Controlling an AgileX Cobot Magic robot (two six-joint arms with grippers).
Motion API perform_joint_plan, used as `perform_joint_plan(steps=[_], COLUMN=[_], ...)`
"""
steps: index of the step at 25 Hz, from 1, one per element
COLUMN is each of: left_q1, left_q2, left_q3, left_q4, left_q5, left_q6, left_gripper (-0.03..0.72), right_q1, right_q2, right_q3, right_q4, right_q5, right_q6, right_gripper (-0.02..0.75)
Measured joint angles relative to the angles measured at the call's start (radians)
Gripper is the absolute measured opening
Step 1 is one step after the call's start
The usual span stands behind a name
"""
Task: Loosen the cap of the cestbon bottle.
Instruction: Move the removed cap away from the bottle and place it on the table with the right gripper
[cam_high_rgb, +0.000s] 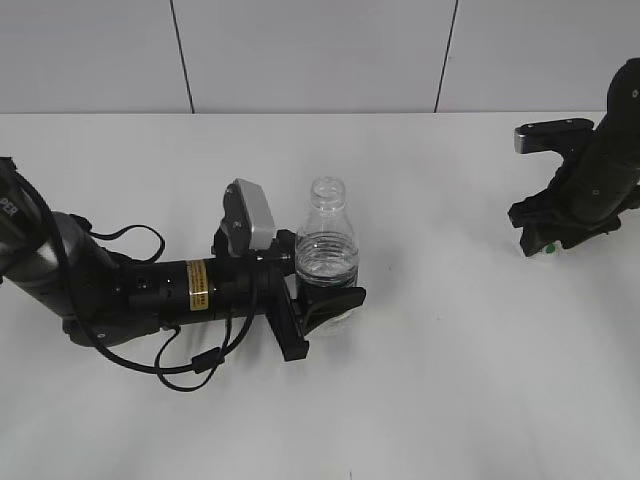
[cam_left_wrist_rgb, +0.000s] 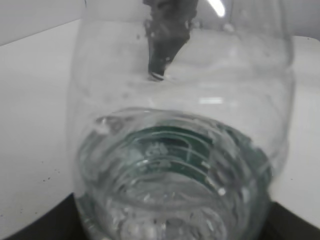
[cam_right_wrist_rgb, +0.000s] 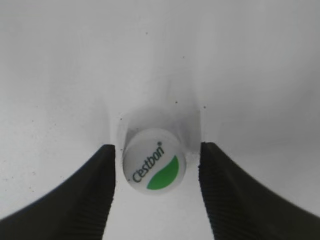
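The cestbon bottle (cam_high_rgb: 326, 250) stands upright on the white table, clear, with water in it and its mouth open and uncapped. My left gripper (cam_high_rgb: 325, 300) is shut round its lower body and hides most of the label. In the left wrist view the bottle (cam_left_wrist_rgb: 180, 165) fills the frame, with green showing through it. The cap (cam_right_wrist_rgb: 154, 166), white with a green leaf mark and "Cestbon" lettering, lies top up on the table between the open fingers of my right gripper (cam_right_wrist_rgb: 157, 147), touching neither. In the exterior view the right gripper (cam_high_rgb: 545, 243) is low at the far right, well away from the bottle.
The left arm (cam_high_rgb: 120, 290) lies low across the table's left side with loose cables (cam_high_rgb: 190, 365). A grey panelled wall (cam_high_rgb: 320, 50) runs behind the table (cam_high_rgb: 450, 380).
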Motion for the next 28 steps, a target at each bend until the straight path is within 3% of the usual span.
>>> perform_joint_plan(steps=[5,20,28], left_q1=[0.000,0.000,0.000], left_q2=[0.000,0.000,0.000], left_q3=[0.000,0.000,0.000], left_q4=[0.001,0.001,-0.014], left_q5=[0.000,0.000,-0.005], left_q6=[0.000,0.000,0.000], left_gripper=[0.410,0.413,0.513], right_q1=[0.000,0.000,0.000], right_q2=[0.000,0.000,0.000], right_q3=[0.000,0.000,0.000], right_q4=[0.000,0.000,0.000], right_q5=[0.000,0.035,0.044], right_q6=[0.001,0.000,-0.001], right_gripper=[0.496,0.501,0.500])
